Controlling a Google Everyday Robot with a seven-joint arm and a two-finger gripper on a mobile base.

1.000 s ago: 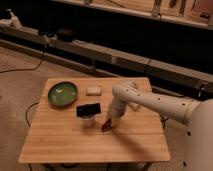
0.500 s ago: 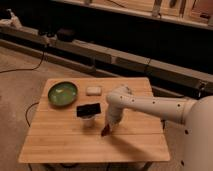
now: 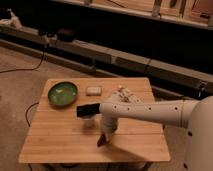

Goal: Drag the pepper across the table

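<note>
The pepper [image 3: 101, 142], a small dark red-brown shape, rests on the light wood table [image 3: 55, 137] near its front edge, right of centre. My gripper [image 3: 103, 138] points down from the white arm that reaches in from the right. It is shut on the pepper, whose lower end touches the tabletop. The fingers hide most of the pepper.
A green bowl [image 3: 63, 93] sits at the table's back left, with a small pale block [image 3: 93, 90] beside it. A black-topped object [image 3: 87, 110] stands just left of my arm. A whitish bottle [image 3: 124, 94] lies behind the arm. Bare floor surrounds the table.
My gripper has moved with the pepper from the table's middle toward the front edge and slightly left. The bowl, block and black-topped object have not moved.
</note>
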